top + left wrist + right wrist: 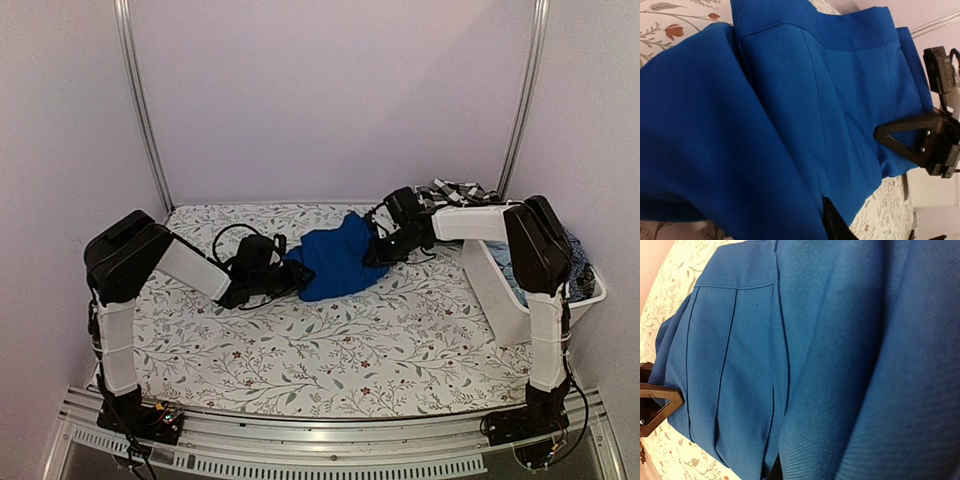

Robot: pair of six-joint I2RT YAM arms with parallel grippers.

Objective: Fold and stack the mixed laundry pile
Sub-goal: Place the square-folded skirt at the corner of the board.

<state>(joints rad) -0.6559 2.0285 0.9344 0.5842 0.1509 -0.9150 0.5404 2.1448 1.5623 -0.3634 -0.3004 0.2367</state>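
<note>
Garment [335,258] of royal blue, bunched on flowered table cover [300,350], in the middle toward the back, between both grippers. Right gripper [378,250] clamped on its right edge, one triangular finger [907,136] pressed on top of the fabric. Left gripper [288,270] touching the left edge; impossible to tell whether closed on the fabric or not. Rest of laundry [583,258] heaped in white tub [500,300] at far right.
</note>
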